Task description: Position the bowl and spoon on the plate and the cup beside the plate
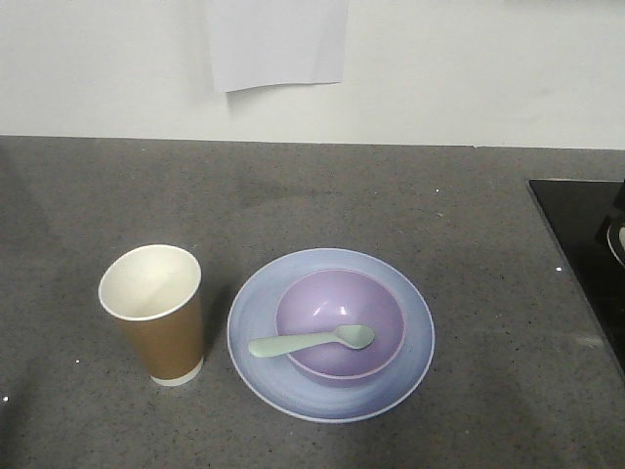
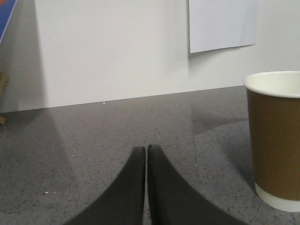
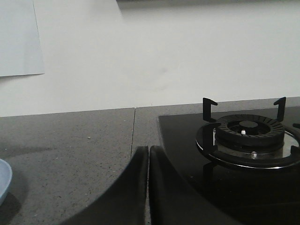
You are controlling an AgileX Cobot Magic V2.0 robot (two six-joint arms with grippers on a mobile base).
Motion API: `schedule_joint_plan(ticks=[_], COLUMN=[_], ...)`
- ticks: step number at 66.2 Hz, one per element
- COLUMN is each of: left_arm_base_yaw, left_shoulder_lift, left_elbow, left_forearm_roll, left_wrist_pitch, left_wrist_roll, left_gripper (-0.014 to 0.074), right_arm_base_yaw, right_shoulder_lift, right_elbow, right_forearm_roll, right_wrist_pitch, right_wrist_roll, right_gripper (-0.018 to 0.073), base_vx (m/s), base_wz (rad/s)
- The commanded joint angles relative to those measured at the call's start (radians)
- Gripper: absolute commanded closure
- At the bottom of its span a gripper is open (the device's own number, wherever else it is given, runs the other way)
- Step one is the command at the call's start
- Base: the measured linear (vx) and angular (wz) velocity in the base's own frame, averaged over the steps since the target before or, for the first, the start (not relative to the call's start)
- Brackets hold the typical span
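Closest to my left wrist camera, my left tool (image 2: 146,149) sits at the bottom middle of the frame, its two dark fingers pressed together with nothing between them, well above the grey counter (image 2: 93,131). At the right edge of that view the cup (image 2: 275,140) stands upright, near the tool but apart from it. My right tool (image 3: 148,150) is likewise closed on nothing, at the seam where counter meets a black stove top (image 3: 187,150) with a burner (image 3: 248,136) at the right. From the front view, the plate (image 1: 331,333) lies in the lower middle, the bowl (image 1: 340,323) sits on it, and the spoon (image 1: 312,341) rests across the bowl's rim, head inside. The cup stands just beside the plate, at lower left. A sheet of paper (image 1: 277,41) hangs on the wall at top centre.
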Motion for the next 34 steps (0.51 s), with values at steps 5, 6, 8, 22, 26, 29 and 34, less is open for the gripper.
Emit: schedule_joint_plan(ticks=[5, 6, 8, 22, 26, 29, 34], left_arm_base_yaw=[0.002, 0.002, 0.002, 0.002, 0.002, 0.002, 0.002], left_shoulder_lift=[-0.004, -0.004, -0.004, -0.004, -0.004, -0.004, -0.004], left_elbow=[-0.008, -0.008, -0.008, -0.008, -0.008, -0.008, -0.008], left_forearm_roll=[-0.002, -0.002, -0.002, -0.002, -0.002, -0.002, -0.002], left_wrist_pitch=[-0.078, -0.078, -0.078, -0.078, -0.078, -0.078, -0.078], left_wrist_roll=[-0.007, -0.007, -0.007, -0.007, -0.007, -0.007, -0.007], left_gripper=[0.0603, 0.0603, 0.0603, 0.0603, 0.0603, 0.0603, 0.0603], right_arm_base_yaw=[-0.005, -0.005, -0.005, -0.005, -0.005, -0.005, -0.005], right_shoulder_lift=[-0.009, -0.009, -0.009, -0.009, -0.009, -0.009, -0.009], right_elbow=[0.004, 0.004, 0.004, 0.004, 0.004, 0.004, 0.004], right_forearm_roll=[-0.003, -0.003, -0.003, -0.003, -0.003, -0.003, -0.003], right_wrist_pitch=[-0.082, -0.082, -0.082, -0.082, -0.082, -0.082, -0.082], right_wrist_roll=[0.001, 0.001, 0.001, 0.001, 0.001, 0.001, 0.001], right_gripper=[0.0562, 0.0562, 0.0562, 0.0562, 0.0562, 0.0562, 0.0562], base_vx=[0.00, 0.00, 0.00, 0.00, 0.00, 0.00, 0.00], base_wz=[0.00, 0.00, 0.00, 0.00, 0.00, 0.00, 0.00])
